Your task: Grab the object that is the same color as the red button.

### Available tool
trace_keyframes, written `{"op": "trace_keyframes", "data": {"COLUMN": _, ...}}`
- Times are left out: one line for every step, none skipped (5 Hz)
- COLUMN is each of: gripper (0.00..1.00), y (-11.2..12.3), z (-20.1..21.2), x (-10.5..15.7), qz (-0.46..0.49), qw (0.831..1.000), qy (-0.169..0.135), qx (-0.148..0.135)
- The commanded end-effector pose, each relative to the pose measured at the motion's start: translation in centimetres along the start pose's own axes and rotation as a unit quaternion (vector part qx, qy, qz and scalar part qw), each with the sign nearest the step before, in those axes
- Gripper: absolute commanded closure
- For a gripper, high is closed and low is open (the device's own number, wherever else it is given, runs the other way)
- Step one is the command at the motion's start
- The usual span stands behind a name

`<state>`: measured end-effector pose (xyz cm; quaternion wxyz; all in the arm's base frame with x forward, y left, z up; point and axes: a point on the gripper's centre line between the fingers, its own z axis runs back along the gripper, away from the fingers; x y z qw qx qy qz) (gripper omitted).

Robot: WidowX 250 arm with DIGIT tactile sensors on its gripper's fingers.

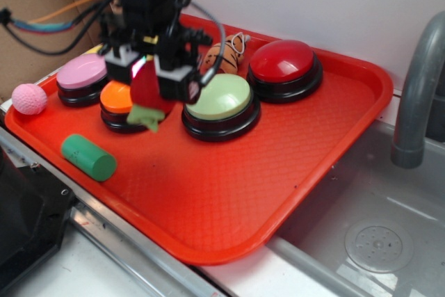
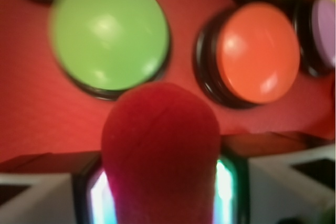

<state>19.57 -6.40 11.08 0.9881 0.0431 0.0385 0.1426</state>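
Observation:
My gripper (image 1: 151, 78) is shut on the fuzzy red round toy (image 1: 150, 92), held in the air above the tray between the orange button and the green button. Its light-green leafy tuft (image 1: 145, 117) hangs down below. In the wrist view the red toy (image 2: 160, 150) fills the gap between my two fingers, squeezed from both sides. The red button (image 1: 282, 61), a glossy dark-red dome on a black base, sits at the tray's back right, well apart from my gripper.
On the red tray (image 1: 229, 199) stand a light-green button (image 1: 221, 97), an orange button (image 1: 117, 99) and a pink button (image 1: 82, 72). A green cylinder (image 1: 88, 156) lies front left. A pink ball (image 1: 29, 99) sits at the left rim. An orange toy (image 1: 221, 57) with black stripes is behind. Grey faucet (image 1: 417, 88) and sink (image 1: 375, 241) right.

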Motion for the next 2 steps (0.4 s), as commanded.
{"op": "trace_keyframes", "data": {"gripper": 1.00, "y": -0.28, "z": 6.60, "x": 0.30, "qz": -0.042, "qw": 0.998, "qy": -0.045, "qx": -0.020}}
{"op": "trace_keyframes", "data": {"gripper": 1.00, "y": 0.09, "z": 7.32, "x": 0.12, "qz": -0.061, "qw": 0.997, "qy": -0.038, "qx": 0.013}}
